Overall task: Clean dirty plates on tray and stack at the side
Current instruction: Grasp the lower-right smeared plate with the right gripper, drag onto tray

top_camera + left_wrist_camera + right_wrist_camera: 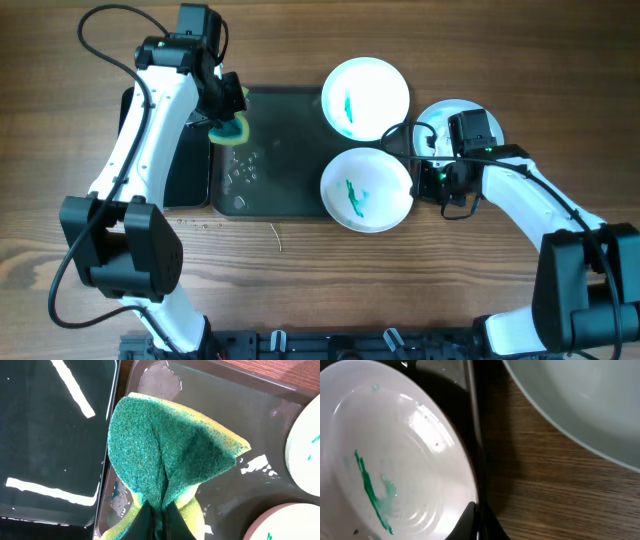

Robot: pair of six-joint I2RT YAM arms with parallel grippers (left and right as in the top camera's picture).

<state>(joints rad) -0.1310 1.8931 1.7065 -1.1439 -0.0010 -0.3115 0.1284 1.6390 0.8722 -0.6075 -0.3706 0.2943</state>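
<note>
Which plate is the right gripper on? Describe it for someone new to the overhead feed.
Find the dark grey tray mid-table and go to its right end, where two teal-smeared white plates sit. It is the lower dirty plate, nearer the robot's base, its rim pinched by the right gripper. The upper plate has no gripper on it, and the third plate lies off the tray.

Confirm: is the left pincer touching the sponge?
Touching. The left wrist view shows the sponge folded and pinched inside the left pincer.
</note>
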